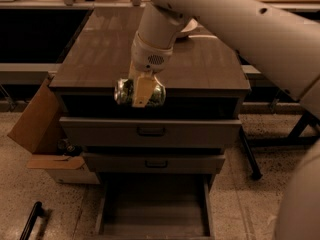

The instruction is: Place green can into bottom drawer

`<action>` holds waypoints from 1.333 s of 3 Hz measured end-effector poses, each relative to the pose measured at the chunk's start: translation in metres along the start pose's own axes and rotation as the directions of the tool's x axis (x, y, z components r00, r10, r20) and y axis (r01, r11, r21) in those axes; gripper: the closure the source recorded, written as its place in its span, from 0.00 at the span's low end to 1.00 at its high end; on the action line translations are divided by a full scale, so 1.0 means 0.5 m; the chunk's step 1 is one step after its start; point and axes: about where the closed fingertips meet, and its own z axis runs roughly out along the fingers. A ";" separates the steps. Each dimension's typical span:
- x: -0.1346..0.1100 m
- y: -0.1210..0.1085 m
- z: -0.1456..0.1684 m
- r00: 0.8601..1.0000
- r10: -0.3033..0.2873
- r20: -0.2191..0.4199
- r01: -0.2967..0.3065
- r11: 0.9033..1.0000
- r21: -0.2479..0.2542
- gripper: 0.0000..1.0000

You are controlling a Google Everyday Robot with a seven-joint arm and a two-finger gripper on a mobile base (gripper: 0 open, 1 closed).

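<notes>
My gripper [140, 95] is shut on the green can [156, 94], which lies sideways between the fingers. It hangs at the front edge of the dark cabinet top [100, 54], above the two upper drawers. The bottom drawer [155, 209] is pulled out at floor level, straight below the can, and its grey floor is bare. My arm reaches in from the upper right and covers part of the cabinet top.
A white bowl [187, 30] sits at the back of the cabinet top, partly behind my arm. A cardboard box [37, 121] leans against the cabinet's left side. A dark bar [31, 221] lies on the floor at bottom left. A dark table leg [250, 156] stands at the right.
</notes>
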 end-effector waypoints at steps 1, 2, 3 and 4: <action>0.014 0.019 0.026 1.000 0.012 -0.013 -0.012 0.999 -0.031 1.00; 0.014 0.018 0.026 1.000 0.012 -0.013 -0.012 0.999 -0.030 1.00; 0.021 0.074 0.098 0.997 0.074 -0.020 -0.076 0.994 -0.083 1.00; 0.034 0.137 0.176 0.989 0.143 -0.023 -0.145 0.980 -0.136 1.00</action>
